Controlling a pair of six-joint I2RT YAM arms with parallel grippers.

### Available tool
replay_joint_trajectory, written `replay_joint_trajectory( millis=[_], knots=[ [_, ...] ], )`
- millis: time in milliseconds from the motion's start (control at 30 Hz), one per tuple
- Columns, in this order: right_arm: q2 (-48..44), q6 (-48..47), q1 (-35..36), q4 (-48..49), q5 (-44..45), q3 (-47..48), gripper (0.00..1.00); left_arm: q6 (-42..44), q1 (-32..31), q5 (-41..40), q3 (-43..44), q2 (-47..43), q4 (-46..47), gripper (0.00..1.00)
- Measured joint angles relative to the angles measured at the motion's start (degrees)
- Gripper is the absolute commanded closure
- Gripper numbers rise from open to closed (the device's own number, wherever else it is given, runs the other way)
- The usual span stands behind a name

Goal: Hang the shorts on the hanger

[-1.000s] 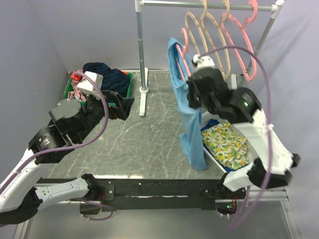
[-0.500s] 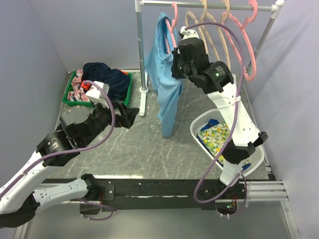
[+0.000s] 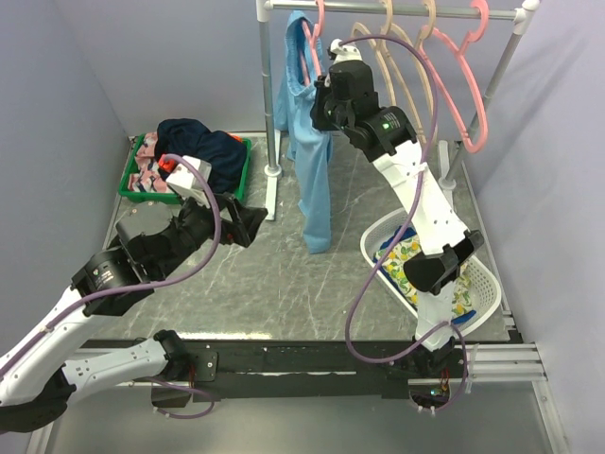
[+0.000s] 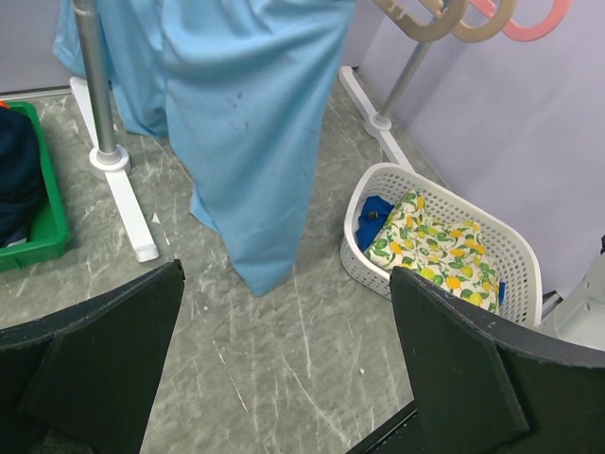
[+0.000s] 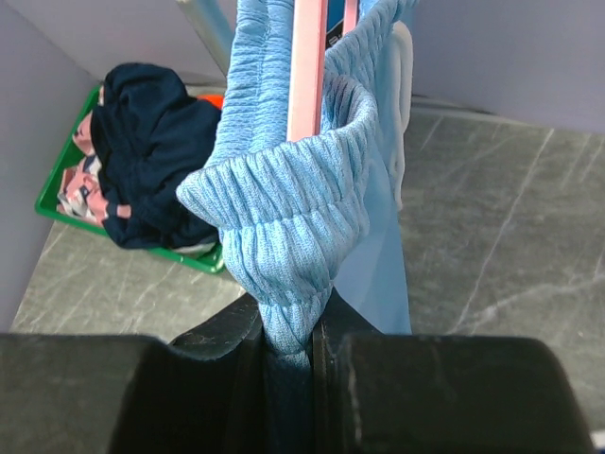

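Observation:
The sky-blue shorts (image 3: 312,180) hang long from the pink hanger (image 3: 312,43), whose hook is up at the rack's rail (image 3: 397,9), left of the tan hangers. My right gripper (image 3: 328,99) is shut on the bunched elastic waistband (image 5: 284,218). The pink hanger bar (image 5: 307,76) runs through the waistband just above the jaws of my right gripper (image 5: 288,350). My left gripper (image 3: 248,222) is open and empty, well above the table, and its wrist view faces the hanging shorts (image 4: 250,142) between the wide-apart fingers (image 4: 104,350).
Tan hangers (image 3: 397,76) and a second pink hanger (image 3: 468,104) hang on the rail. The rack post (image 3: 267,95) stands at mid-back. A white basket (image 3: 473,312) holds a lemon-print cloth (image 3: 402,260). A green bin (image 3: 142,184) holds a navy garment (image 3: 203,147).
My right arm has moved the shorts and pink hanger back and to the left. My left arm has shifted slightly right.

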Motion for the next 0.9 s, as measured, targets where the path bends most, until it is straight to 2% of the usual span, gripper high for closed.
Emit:
replay_joint_trajectory(
  millis=[300,900],
  knots=[
    [1.6,-0.8,-0.6,4.3,-0.3,0.0,1.0,0.0,0.0,0.4,-1.6,0.7,0.3,0.04],
    [3.1,0.7,-2.0,6.7,-2.6,0.4,1.0,0.0,0.0,1.3,-1.8,1.6,0.7,0.04]
  ],
)
